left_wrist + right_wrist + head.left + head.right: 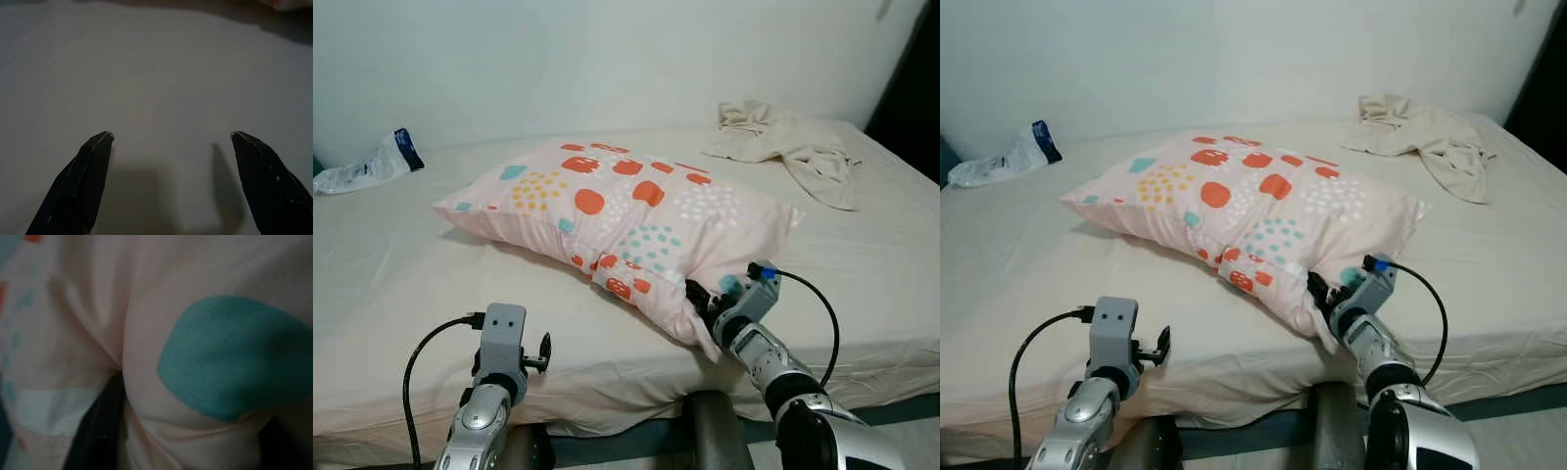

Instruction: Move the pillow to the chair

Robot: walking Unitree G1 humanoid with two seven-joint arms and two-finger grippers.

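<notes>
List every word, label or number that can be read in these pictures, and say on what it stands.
None can be read.
Plastic pack on the bed: it has a dark blue end, but any print is too small and blurred to read.
Pillow: only coloured dots and blobs, no letters.

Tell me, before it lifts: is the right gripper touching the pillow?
Touching. The right wrist view shows pillow fabric bunched against a finger; the right gripper presses into its near corner.

Pillow mid-bed; cloth behind right; packet behind left
</notes>
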